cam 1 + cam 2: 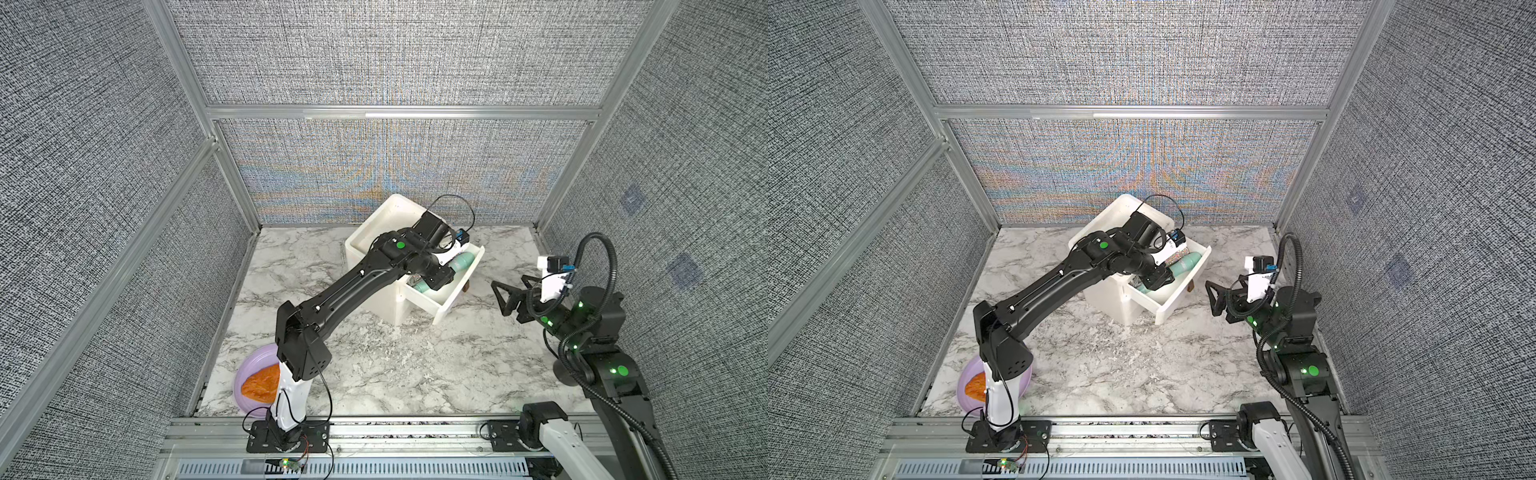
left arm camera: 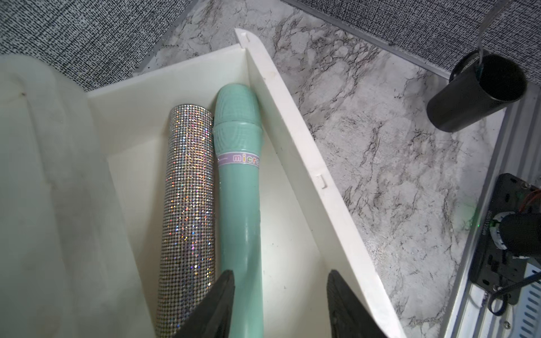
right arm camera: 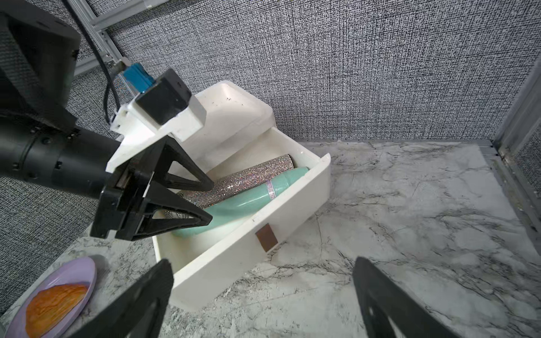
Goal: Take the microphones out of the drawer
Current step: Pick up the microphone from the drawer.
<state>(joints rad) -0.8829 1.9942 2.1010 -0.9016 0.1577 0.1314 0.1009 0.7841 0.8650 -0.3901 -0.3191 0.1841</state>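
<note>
**Microphone** point(image 2: 238, 190): mint green, flat in the open drawer point(image 2: 292, 131), head close against the front wall. Probably light, rigid hollow plastic; smooth and round, so liable to roll or slip. Best hold: slim handle below the lilac label band, across the axis.

**Left tool** point(image 2: 279, 275): spread astride that handle, gap on one side, nothing pinched yet.

**Right tool** point(image 3: 262, 260): spread wide, empty, outside the drawer.

**Containers:**
- Lilac plate point(image 1: 257, 359) at the front tabletop point(image 1: 415, 374) edge, holding an orange pastry point(image 1: 262, 384).
- Drawer, holding the microphone and a glitter cylinder point(image 2: 190, 190) touching alongside.
- White cabinet point(image 3: 234, 114) behind.
</note>
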